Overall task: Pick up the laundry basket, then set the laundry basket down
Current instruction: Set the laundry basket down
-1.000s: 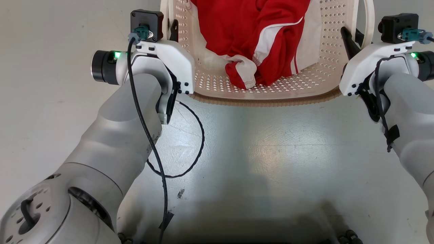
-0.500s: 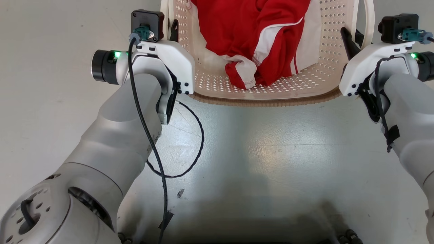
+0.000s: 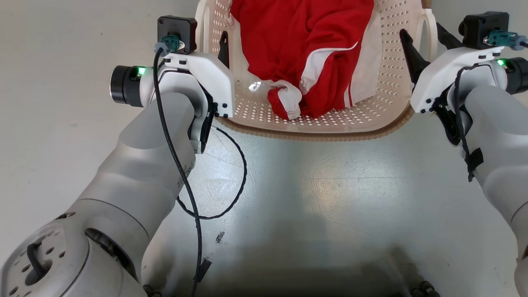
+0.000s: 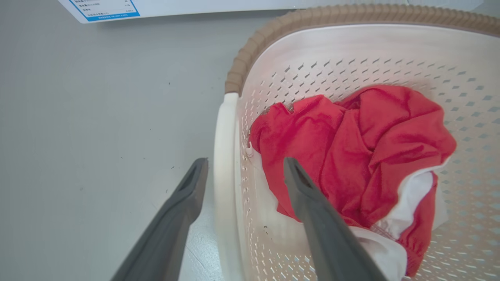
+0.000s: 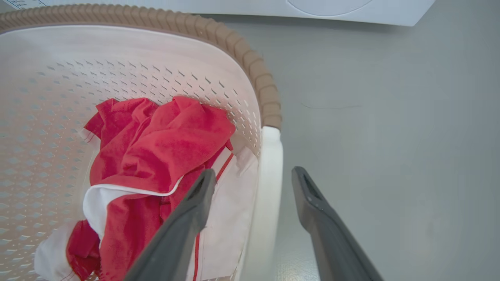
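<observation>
Now you see the pale grey floor [image 3: 330, 185] bearing the cream-white perforated plastic laundry basket [image 3: 383, 62], brown woven-look rim, just ahead of the robot. A crumpled red-and-white garment [image 3: 305, 41] lies inside. Your left gripper [image 4: 245, 162] and right gripper [image 5: 254, 171] stand wide open, each straddling a white loop handle [image 4: 222, 156] without pinching it.

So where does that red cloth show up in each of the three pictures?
Head view: red cloth, top centre, inside the basket.
Left wrist view: red cloth, right of centre.
Right wrist view: red cloth, left of centre.
Shared landmark: the basket's brown rim.
</observation>
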Available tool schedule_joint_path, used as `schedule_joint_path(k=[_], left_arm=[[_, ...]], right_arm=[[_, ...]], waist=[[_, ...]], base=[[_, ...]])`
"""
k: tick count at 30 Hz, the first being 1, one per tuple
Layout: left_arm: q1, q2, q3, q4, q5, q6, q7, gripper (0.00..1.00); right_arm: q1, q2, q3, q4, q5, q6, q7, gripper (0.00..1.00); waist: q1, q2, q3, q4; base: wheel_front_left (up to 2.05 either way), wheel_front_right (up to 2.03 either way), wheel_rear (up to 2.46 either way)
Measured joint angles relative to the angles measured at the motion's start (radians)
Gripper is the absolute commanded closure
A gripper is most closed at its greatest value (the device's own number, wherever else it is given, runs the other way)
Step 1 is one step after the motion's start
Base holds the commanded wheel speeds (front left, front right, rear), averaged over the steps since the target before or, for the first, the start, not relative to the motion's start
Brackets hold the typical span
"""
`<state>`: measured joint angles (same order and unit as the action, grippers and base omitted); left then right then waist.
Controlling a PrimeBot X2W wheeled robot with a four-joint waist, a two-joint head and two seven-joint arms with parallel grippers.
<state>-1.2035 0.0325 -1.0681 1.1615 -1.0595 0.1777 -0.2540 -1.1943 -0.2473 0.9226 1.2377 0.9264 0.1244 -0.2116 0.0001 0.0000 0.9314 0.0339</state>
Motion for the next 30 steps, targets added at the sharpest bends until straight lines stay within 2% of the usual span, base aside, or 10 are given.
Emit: schedule_joint_path(k=[11, 20, 25, 30], left_arm=[[0.000, 0.000, -0.023, 0.012, -0.039, 0.003, 0.000, 0.00], [0.008, 0.000, -0.019, 0.030, -0.050, 0.022, -0.002, 0.00], [0.018, 0.000, 0.036, 0.009, -0.038, 0.034, -0.002, 0.00], [0.073, 0.007, 0.137, -0.055, 0.031, 0.038, -0.002, 0.00]], right_arm=[[0.002, 0.003, 0.000, 0.002, 0.009, 0.000, -0.014, 0.00], [0.008, 0.003, -0.019, -0.006, 0.019, 0.000, -0.036, 0.00], [0.030, -0.004, -0.054, -0.041, 0.004, 0.000, -0.036, 0.00], [0.064, -0.028, -0.132, -0.093, -0.050, 0.000, -0.036, 0.00]], waist=[[0.0000, 0.0000, -0.024, -0.005], [0.0000, 0.0000, -0.059, -0.008], [0.0000, 0.0000, -0.091, -0.008], [0.0000, 0.0000, -0.132, -0.008]], base=[[0.00, 0.00, 0.00], [0.00, 0.00, 0.00], [0.00, 0.00, 0.00], [0.00, 0.00, 0.00]])
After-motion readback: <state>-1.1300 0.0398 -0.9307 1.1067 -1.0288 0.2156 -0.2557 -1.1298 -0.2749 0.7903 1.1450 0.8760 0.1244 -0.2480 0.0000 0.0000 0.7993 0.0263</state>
